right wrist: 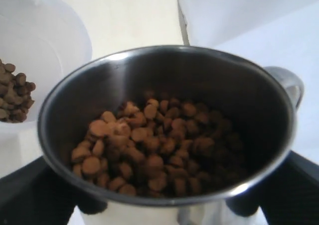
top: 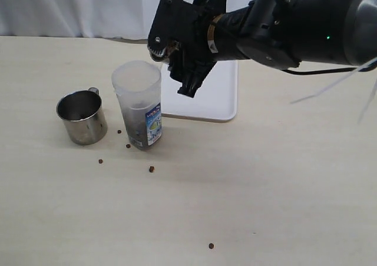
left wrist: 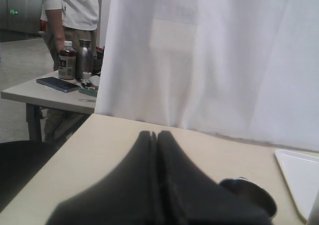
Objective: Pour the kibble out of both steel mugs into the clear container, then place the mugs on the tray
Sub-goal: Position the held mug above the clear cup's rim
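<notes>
My right gripper (right wrist: 159, 205) is shut on a steel mug (right wrist: 164, 75) filled with kibble (right wrist: 149, 145). In the exterior view this gripper (top: 177, 57) hangs just right of the clear container's (top: 137, 101) rim and hides the held mug. The container (right wrist: 45, 51) stands upright and holds kibble (right wrist: 12, 93) at its bottom. A second steel mug (top: 81, 116) stands empty to its left. The white tray (top: 227, 95) lies behind the container, under the right arm. My left gripper (left wrist: 157, 135) is shut on nothing, well above the table near the empty mug (left wrist: 249, 192).
Loose kibble pellets (top: 151, 169) lie scattered on the beige table (top: 265, 189), one far forward (top: 211, 246). A white curtain (top: 70, 7) hangs behind the table. Beyond it a person (left wrist: 70, 11) stands by a side table (left wrist: 50, 93) with bottles and a phone.
</notes>
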You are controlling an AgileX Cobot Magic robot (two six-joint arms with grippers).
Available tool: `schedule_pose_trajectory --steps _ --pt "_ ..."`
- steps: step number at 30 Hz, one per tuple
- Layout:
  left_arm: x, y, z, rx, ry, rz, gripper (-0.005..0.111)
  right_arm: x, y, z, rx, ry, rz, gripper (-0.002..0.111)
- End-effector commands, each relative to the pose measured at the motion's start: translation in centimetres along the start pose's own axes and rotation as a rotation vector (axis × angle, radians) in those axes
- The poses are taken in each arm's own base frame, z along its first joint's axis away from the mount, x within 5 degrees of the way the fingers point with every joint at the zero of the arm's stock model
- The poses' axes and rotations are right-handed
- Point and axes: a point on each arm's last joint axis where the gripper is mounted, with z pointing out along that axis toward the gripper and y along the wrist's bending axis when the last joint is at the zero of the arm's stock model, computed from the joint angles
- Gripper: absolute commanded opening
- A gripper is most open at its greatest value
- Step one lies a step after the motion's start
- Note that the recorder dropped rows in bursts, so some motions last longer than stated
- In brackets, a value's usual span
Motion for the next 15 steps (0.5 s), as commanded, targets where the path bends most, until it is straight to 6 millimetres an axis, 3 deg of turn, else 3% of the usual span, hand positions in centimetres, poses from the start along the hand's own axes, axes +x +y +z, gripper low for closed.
schedule_pose_trajectory --steps 1,15 --pt "0.03 0.0 -0.02 0.001 -0.005 -0.001 0.0 -0.75 -0.99 -0.53 0.029 -0.016 -0.039 0.005" --pt "0.03 0.0 -0.02 0.001 -0.005 -0.001 0.0 -0.52 -0.94 -0.53 0.023 0.01 -0.137 0.005"
